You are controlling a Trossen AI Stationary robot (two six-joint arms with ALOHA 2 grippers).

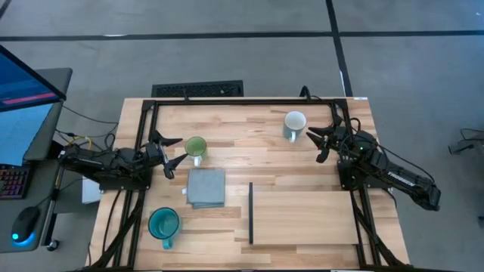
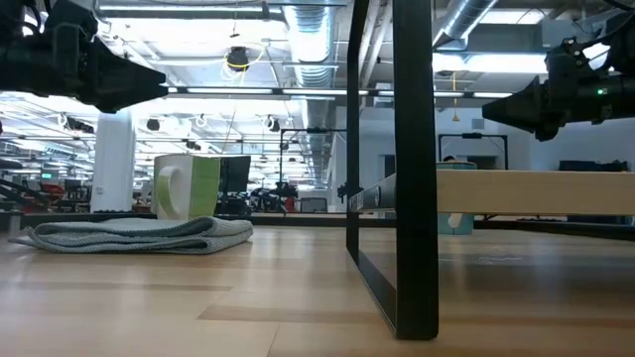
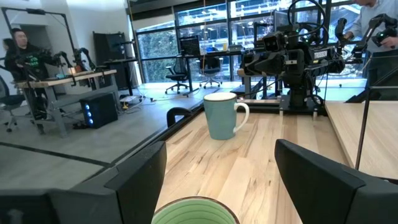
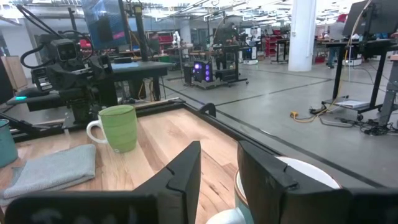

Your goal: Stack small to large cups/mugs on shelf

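Item 1: smallest mug, light green glazed ceramic with a white handle [image 1: 196, 146]. Stands upright on the bare tabletop, just ahead of the left gripper [image 1: 174, 151], whose fingers are spread wide and empty; in the left wrist view its rim [image 3: 195, 211] sits between the two fingers. Appears empty. Probably rigid, light, smooth and chip-prone; a grip across the wall or over the rim seems safest, since the handle is thin.

Item 2: mid-sized light teal ceramic mug with handle [image 1: 294, 124]. Upright, just ahead of the right gripper [image 1: 321, 143], whose fingers are partly apart and hold nothing; the rim [image 4: 311, 169] lies just beyond the fingertips. Appears empty. Likely a little heavier, equally slippery.

Item 3: large teal ceramic mug with handle [image 1: 164, 224]. Upright, well apart from both grippers; appears empty. Likely the heaviest, wanting a firm wall grip.

Item 4: flat rectangular light wood shelf with black strip [image 1: 302, 217]. Bears no mugs.

Item 5: grey folded cloth [image 1: 206, 187]. Lies beside the green mug, between it and the large teal mug.
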